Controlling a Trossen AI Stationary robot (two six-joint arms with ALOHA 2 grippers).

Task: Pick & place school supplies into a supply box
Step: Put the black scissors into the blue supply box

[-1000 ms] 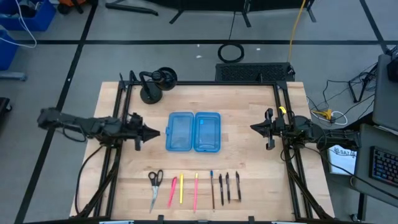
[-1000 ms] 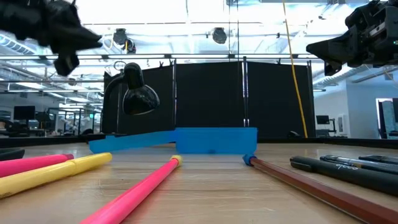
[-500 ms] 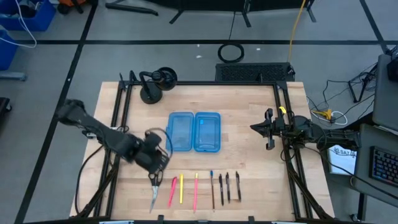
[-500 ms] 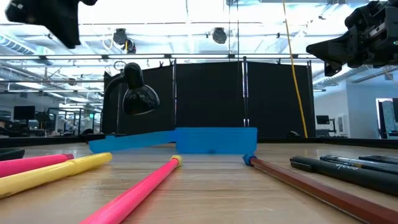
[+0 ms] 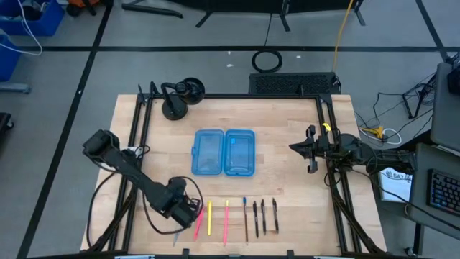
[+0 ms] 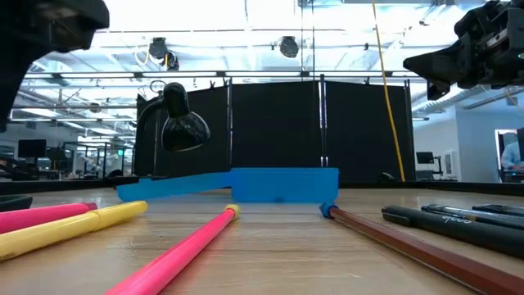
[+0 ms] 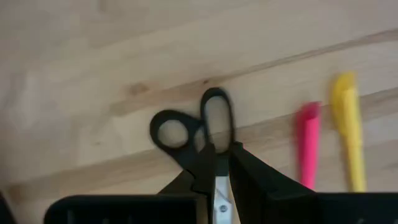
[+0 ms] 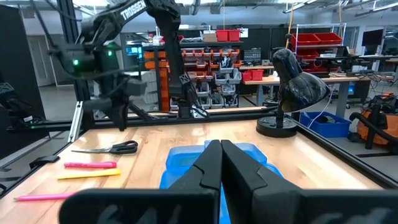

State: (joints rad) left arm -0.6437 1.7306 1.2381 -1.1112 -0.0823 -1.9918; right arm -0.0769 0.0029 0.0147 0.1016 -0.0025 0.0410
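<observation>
The small black-handled scissors point(image 7: 186, 127) lie flat on the wood near the table's near edge. In the high view only their blade tip point(image 5: 176, 234) shows from under my left gripper point(image 5: 185, 210). That gripper point(image 7: 221, 152) hangs just above them, pointing down, open by a narrow gap, one finger on either side of the silver blade point(image 7: 219, 205). To the right lie pink point(image 5: 199, 221), yellow point(image 5: 209, 217) and red-pink point(image 5: 226, 221) pens, a blue-tipped pencil point(image 5: 245, 219) and black pens point(image 5: 263, 216). The blue supply box point(image 5: 223, 152) lies open mid-table. My right gripper point(image 5: 305, 149) waits shut at the right.
A black lamp on a round base point(image 5: 176, 97) stands at the far left of the table. Black frame rails point(image 5: 136, 144) run along the left and right sides. Bare wood lies between the box and the row of pens. Cables and a desk lie beyond the table's edges.
My left arm has swung from the table's left middle toward the near edge and come down over the scissors, turning from level to pointing down. The scissors, pens and box have stayed where they were.
</observation>
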